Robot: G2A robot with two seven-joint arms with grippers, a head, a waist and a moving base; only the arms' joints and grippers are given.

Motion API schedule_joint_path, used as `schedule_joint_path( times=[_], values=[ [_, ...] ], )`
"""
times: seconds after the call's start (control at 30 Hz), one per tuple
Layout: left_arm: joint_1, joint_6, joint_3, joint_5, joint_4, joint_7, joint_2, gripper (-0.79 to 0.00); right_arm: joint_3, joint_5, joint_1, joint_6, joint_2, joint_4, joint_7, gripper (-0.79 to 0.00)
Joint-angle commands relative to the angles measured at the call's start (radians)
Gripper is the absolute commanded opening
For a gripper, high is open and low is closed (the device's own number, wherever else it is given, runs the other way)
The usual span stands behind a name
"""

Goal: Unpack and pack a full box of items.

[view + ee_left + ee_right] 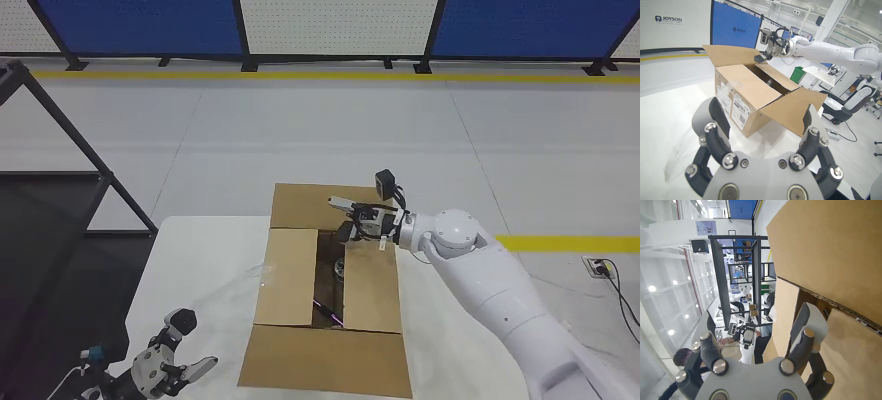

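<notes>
A brown cardboard box (330, 290) stands on the white table (200, 280), its two long side flaps folded inward. Through the narrow opening I see a dark bottle top (769, 81) and a pink-purple item (328, 312). My right gripper (341, 217) hovers at the far end of the opening, open, with nothing held. One of its fingers (804, 321) lies just over the inner flap's edge. My left gripper (764, 121) sits low at the table's near left corner, open and empty, facing the labelled side of the box (736, 102).
Clear plastic film (674, 157) lies on the table between my left gripper and the box. A black metal rack (60, 200) stands left of the table. Bare table surface stretches along the box's left side.
</notes>
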Motion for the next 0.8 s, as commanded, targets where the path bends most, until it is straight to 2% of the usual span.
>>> schedule_joint_path(
  times=[0.0, 0.23, 0.33, 0.57, 0.77],
  values=[
    [0.003, 0.01, 0.001, 0.0, -0.005, 0.01, 0.0, 0.0, 0.0, 0.001, 0.0, -0.001, 0.0, 0.0, 0.001, 0.0],
    [0.013, 0.0, -0.037, -0.004, 0.015, 0.046, 0.003, 0.0, -0.005, -0.049, -0.023, 0.003, 0.004, -0.048, 0.011, 0.0],
    [0.017, 0.003, -0.057, 0.006, 0.027, 0.054, 0.004, 0.0, -0.013, -0.112, -0.03, 0.06, 0.007, -0.083, -0.009, 0.0],
    [0.029, 0.026, -0.096, 0.002, 0.056, 0.084, 0.006, 0.0, -0.034, -0.219, -0.051, 0.151, 0.007, -0.132, 0.028, 0.0],
    [0.033, 0.031, -0.102, -0.006, 0.064, 0.086, 0.006, 0.0, -0.024, -0.234, -0.069, 0.135, -0.001, -0.144, 0.044, 0.0]
  ],
)
